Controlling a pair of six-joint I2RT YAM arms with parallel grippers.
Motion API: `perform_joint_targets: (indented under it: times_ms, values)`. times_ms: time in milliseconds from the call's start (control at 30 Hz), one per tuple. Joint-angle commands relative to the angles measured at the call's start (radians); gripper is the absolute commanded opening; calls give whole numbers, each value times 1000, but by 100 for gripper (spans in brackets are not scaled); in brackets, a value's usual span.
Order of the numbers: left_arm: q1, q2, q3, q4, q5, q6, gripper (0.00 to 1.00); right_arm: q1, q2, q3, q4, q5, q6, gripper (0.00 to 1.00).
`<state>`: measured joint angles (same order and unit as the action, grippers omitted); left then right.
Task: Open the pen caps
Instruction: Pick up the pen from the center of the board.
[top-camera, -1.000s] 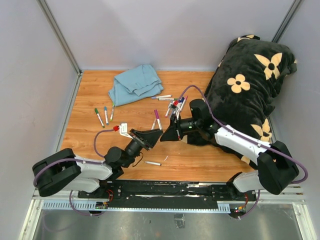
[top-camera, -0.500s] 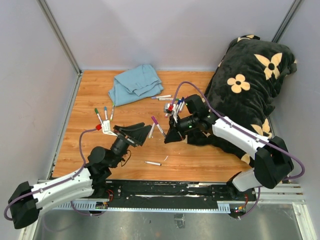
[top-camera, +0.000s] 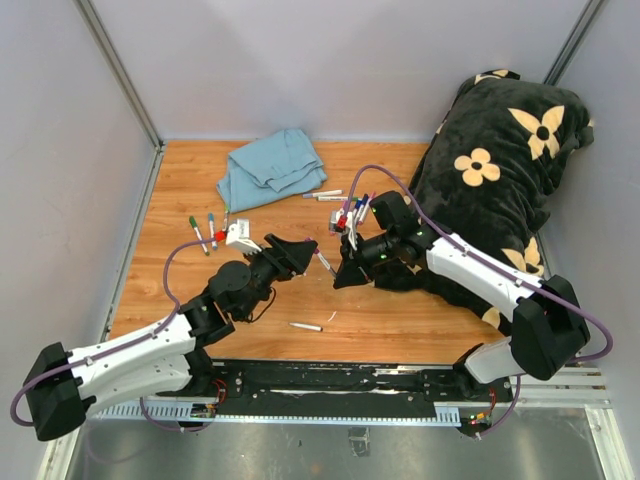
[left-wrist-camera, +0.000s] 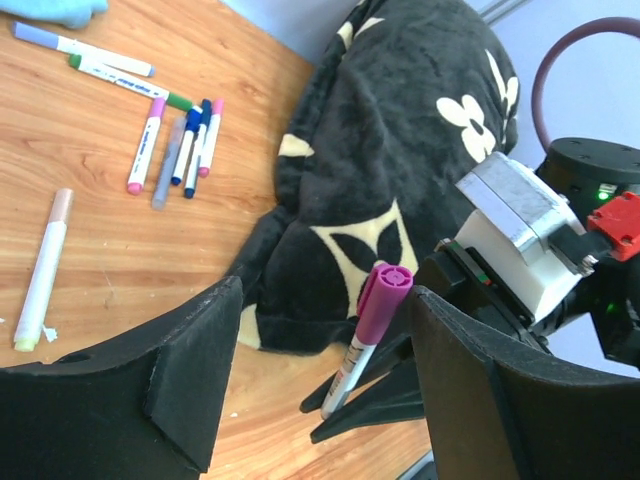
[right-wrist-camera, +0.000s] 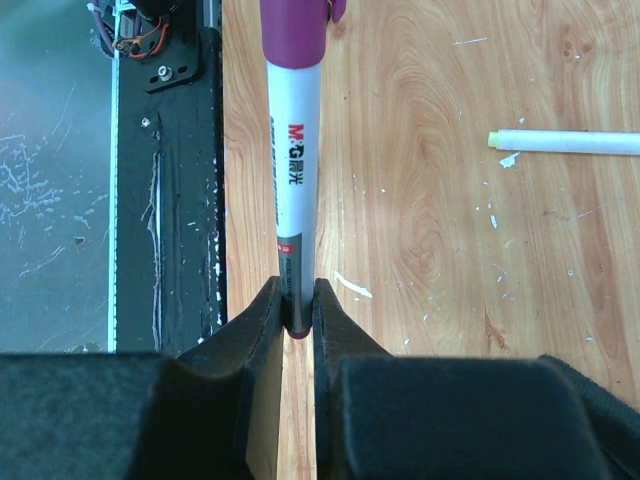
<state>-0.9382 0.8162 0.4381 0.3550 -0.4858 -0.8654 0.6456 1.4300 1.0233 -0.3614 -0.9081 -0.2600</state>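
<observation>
My right gripper (right-wrist-camera: 295, 300) is shut on the lower end of a white marker (right-wrist-camera: 293, 180) and holds it tilted above the table. The marker's purple pen cap (left-wrist-camera: 383, 300) points toward my left gripper (left-wrist-camera: 325, 295). That gripper is open, and the cap stands between its jaws, close to the right finger (left-wrist-camera: 470, 370). In the top view the two grippers meet at the table's middle, left (top-camera: 303, 252) and right (top-camera: 342, 274). Other capped markers lie in a cluster (top-camera: 350, 212) and in a group at the left (top-camera: 205, 232).
A black flowered pillow (top-camera: 490, 170) fills the right side, just behind my right arm. A blue cloth (top-camera: 270, 168) lies at the back. A capless marker barrel (top-camera: 306, 326) lies near the front edge, hidden in the right wrist view (right-wrist-camera: 570, 142). Grey walls enclose the table.
My left arm has swung right and forward, bringing its open jaws around the purple cap. My right gripper has kept hold of the marker and shifted only slightly.
</observation>
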Motion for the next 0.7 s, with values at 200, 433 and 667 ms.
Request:
perform_joint_targets:
  times_ms: [200,433,667]
  values:
    - [4,116,88,1,-35,5,50,13,-14,31,-19,19,-28,1]
    - [4,146,87,24,20,12,1,14,-22,28,-20,22,-39,6]
    - [4,123,16,143,109,-21,0,3,-39,34,16,-49,51,34]
